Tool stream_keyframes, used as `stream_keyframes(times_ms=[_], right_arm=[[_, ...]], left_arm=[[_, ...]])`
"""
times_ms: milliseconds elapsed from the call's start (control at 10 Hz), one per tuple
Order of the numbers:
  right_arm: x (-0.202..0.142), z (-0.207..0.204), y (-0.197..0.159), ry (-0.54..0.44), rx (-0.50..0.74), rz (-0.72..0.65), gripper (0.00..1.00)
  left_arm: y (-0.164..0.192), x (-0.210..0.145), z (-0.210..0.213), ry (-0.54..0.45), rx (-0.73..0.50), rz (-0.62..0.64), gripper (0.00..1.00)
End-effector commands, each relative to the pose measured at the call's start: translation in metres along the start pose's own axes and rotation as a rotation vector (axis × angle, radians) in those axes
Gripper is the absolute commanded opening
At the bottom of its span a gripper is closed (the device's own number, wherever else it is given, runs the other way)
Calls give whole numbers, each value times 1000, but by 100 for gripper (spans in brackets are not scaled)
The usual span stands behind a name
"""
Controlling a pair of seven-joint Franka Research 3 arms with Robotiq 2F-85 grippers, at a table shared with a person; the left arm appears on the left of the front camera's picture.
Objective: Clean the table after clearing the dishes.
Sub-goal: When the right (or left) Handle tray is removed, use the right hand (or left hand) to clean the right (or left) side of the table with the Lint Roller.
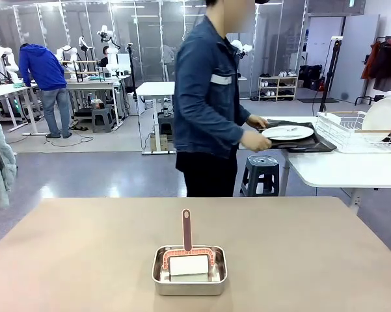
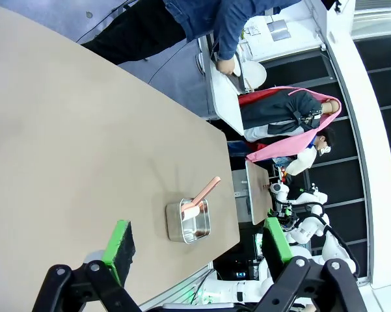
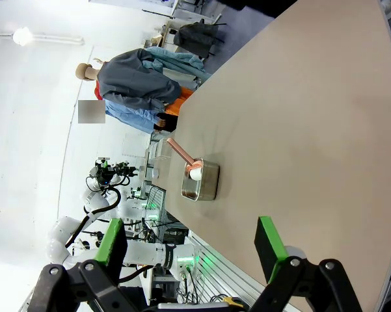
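Beyond the table [image 1: 84, 247], a person [image 1: 205, 97] holds a plate [image 1: 287, 132] on a tray [image 1: 306, 144]; over the table, left gripper [image 2: 196, 224] and right gripper [image 3: 190, 224] gape wide, empty.

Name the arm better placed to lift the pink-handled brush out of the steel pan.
Left, marginally. The square steel pan with the pink-handled brush looks larger and nearer ahead of the open left end effector; from the open right end effector it looks smaller and farther off.
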State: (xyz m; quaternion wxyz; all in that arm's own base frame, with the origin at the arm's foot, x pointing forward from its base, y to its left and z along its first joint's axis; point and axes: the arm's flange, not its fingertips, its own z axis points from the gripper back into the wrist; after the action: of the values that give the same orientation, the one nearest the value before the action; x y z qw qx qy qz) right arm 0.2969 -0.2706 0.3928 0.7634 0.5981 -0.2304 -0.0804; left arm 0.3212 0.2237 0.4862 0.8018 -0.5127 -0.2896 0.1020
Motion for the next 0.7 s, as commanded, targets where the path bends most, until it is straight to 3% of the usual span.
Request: stream_keyframes(times_ms=[0, 100, 300, 600], right_arm=[[11, -4, 18, 23, -76, 38, 100], [25, -17, 46, 69, -109, 121, 100], [69, -85, 135, 262, -280, 345, 100], [102, -245, 239, 599, -410, 655, 100]], left_arm=[[-4, -1, 3, -1, -4, 15, 100], [-4, -1, 3, -1, -4, 15, 100], [-4, -1, 3, -1, -4, 15, 100], [-4, -1, 3, -1, -4, 15, 100]])
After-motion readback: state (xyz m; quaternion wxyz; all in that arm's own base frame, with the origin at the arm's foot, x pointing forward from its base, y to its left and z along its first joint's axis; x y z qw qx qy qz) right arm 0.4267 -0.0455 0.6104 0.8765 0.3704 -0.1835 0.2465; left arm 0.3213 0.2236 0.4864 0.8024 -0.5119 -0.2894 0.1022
